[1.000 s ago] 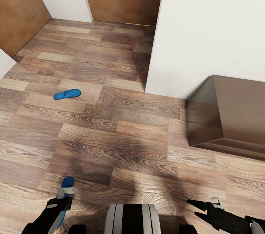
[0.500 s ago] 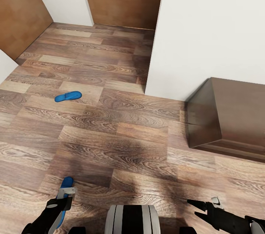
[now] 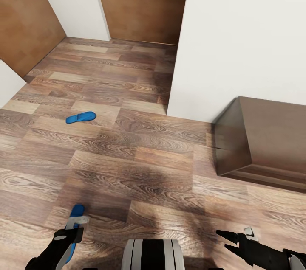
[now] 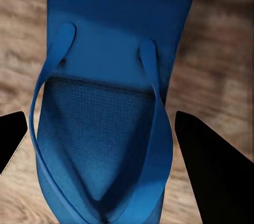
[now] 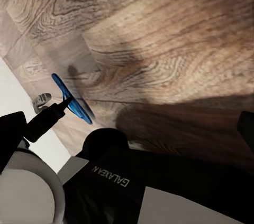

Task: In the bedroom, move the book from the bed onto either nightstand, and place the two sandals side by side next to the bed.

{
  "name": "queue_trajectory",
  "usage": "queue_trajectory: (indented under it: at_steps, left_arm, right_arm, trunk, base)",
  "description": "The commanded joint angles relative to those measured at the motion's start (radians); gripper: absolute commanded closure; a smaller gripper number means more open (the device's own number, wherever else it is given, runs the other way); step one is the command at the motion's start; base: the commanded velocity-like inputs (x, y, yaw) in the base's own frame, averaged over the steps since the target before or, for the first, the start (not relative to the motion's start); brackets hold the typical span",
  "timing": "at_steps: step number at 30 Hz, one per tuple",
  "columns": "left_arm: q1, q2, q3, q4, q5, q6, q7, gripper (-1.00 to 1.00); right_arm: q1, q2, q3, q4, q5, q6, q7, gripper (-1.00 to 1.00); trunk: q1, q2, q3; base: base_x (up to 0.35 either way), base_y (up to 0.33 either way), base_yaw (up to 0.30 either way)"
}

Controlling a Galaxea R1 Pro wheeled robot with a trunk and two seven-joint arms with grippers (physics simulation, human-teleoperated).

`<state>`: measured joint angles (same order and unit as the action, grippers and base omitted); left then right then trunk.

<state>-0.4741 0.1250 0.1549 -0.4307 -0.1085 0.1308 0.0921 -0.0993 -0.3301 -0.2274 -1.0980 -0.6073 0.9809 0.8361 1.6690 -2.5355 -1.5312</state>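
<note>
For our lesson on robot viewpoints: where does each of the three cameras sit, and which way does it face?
Head view: high, looking down over floor, both arms, loose sandal.
Left wrist view: along left gripper, close on held sandal.
Right wrist view: near right gripper, looking across the trunk.
Shared: held sandal appears in all three.

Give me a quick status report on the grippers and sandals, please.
Left gripper shut on one sandal. Right gripper open. Second sandal lies on floor ahead-left. Brown cabinet at right.
</note>
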Motion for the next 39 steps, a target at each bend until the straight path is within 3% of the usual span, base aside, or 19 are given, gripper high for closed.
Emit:
queue_trajectory:
  at_steps: [1,21,24,27,31,35,39]
  left_arm:
    - [0.0,-0.001,0.005,-0.002,-0.011,0.006,-0.002,1.0]
    - [0.0,0.002,0.009,-0.003,-0.008,0.008,-0.029,1.0]
    - [0.0,0.004,0.017,-0.003,-0.007,0.009,-0.088,1.0]
    - [0.0,0.009,0.054,-0.005,-0.007,0.009,-0.181,1.0]
    - [0.0,0.022,0.132,-0.006,-0.009,0.009,-0.355,1.0]
    - [0.0,0.033,0.171,-0.006,-0.011,0.009,-0.519,1.0]
    - [0.0,0.038,0.178,-0.006,-0.011,0.009,-0.571,1.0]
  right_arm:
    - [0.0,0.0,-0.001,0.0,0.003,0.004,0.004,-1.0]
    - [0.0,0.0,-0.004,0.0,0.003,0.004,0.004,-1.0]
    - [0.0,-0.001,-0.004,0.0,0.003,0.004,0.004,-1.0]
    - [0.0,-0.002,-0.006,0.001,0.002,0.004,0.004,-1.0]
    - [0.0,-0.003,-0.007,0.001,0.003,0.004,0.004,-1.0]
    - [0.0,-0.003,-0.009,0.0,0.003,0.004,0.004,-1.0]
    - [0.0,-0.007,-0.011,0.002,0.004,0.003,0.002,-1.0]
  trunk:
    - [-0.001,0.0,0.003]
    - [-0.01,0.005,0.081]
    - [-0.011,0.005,0.092]
    - [-0.012,0.006,0.104]
    - [-0.014,0.007,0.119]
    - [-0.016,0.008,0.135]
    - [-0.018,0.009,0.15]
  base:
    - [0.0,0.0,0.0]
    - [0.0,0.0,0.0]
    - [0.0,0.0,0.0]
    - [0.0,0.0,0.0]
    - [0.0,0.0,0.0]
    - [0.0,0.0,0.0]
    - [0.0,0.0,0.0]
